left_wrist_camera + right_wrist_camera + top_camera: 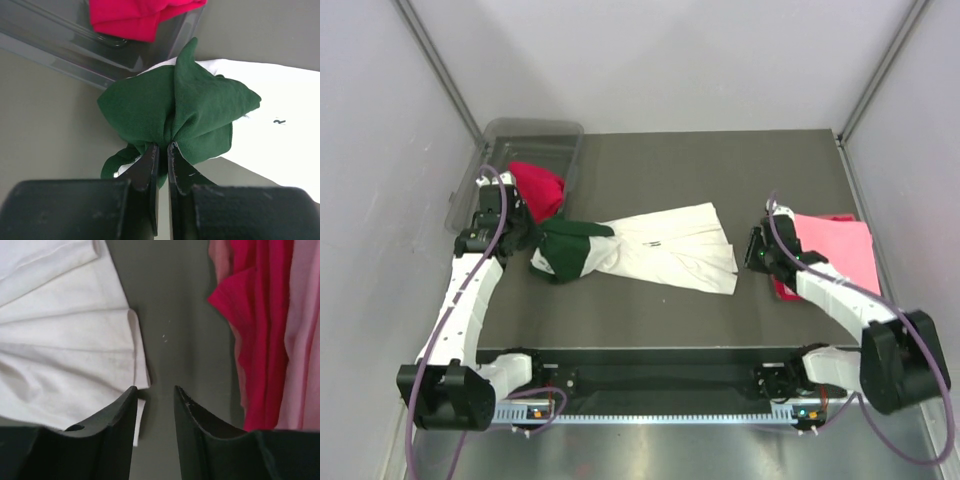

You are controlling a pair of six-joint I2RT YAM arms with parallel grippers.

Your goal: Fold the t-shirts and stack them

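Left gripper [161, 146]: jaws pinched together on a bunched dark green fold of the white t-shirt [670, 245], at centre left of the top view; the green part was gathered into a lump at the fingertips, with the white body spread flat toward the centre of the table [720, 160], small black print facing up.

Right gripper [155, 388]: jaws stood apart with nothing between them; it hung over bare table in the gap between the white shirt's lower right hem and the stack at right; whether it touched the table, could not tell.

Pink t-shirt [840, 250]: flat at centre right of the top view, on top of a red t-shirt [265, 315] whose edge showed on the stack's left side.

Second red t-shirt [540, 188]: crumpled in the clear bin [535, 135], upper left, just beyond the green bunch.
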